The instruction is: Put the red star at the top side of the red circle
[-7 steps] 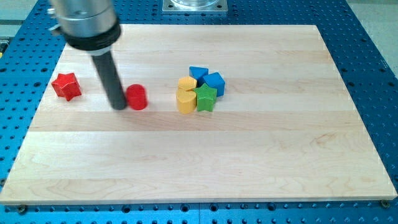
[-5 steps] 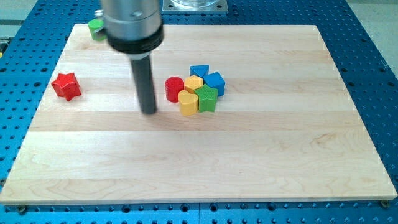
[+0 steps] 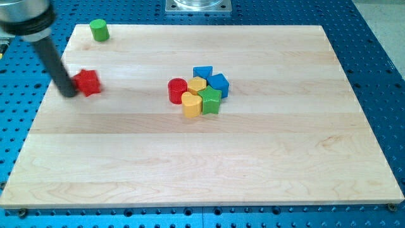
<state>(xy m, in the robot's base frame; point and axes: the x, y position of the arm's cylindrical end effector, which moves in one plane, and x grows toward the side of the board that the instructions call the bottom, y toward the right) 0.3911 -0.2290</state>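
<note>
Yellow block (image 3: 190,105), green block (image 3: 211,101) at cluster's near edge. Red circle (image 3: 177,90) touches cluster's left side. Red star (image 3: 88,83) well left of circle. My tip (image 3: 68,94) touches star's left side; bare rod, no jaws. Green cylinder (image 3: 99,30) at board's far-left corner.

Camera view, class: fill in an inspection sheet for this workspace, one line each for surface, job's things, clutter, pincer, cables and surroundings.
Surface: pale wooden board, lying flat.
Job's things: red star near the view's left edge; red circle mid-board, touching the cluster's left side, far from the star.
Clutter: yellow blocks, green block and two blue blocks packed together; green cylinder at the view's top left.
Pincer: none; my tip sits against the star's left side.
Cables: nothing seen.
Surroundings: blue perforated table; metal plate at the view's top.
</note>
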